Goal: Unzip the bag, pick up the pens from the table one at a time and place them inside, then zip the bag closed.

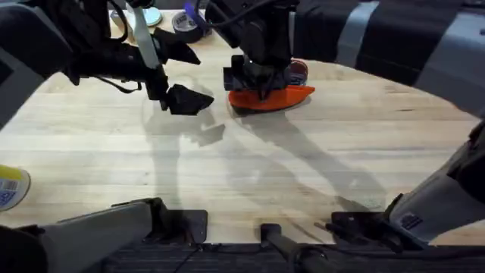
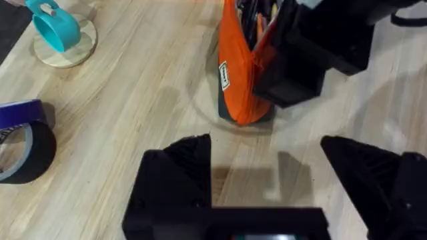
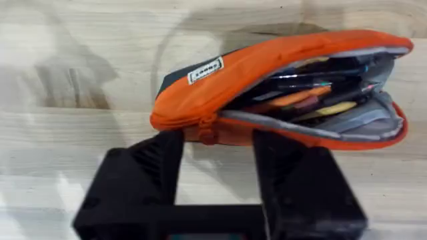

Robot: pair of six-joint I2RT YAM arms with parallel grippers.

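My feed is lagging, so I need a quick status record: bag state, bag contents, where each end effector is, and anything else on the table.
bag: orange bag on the table, zipper open, mouth gaping
contents: several pens and pencils visible inside
right end effector: directly at the bag's lower edge, fingers open, nothing held
left end effector: open, empty, beside the bag and not touching it
loose pens on table: none visible
other items: teal mug on a coaster, tape roll
zip closed: not yet
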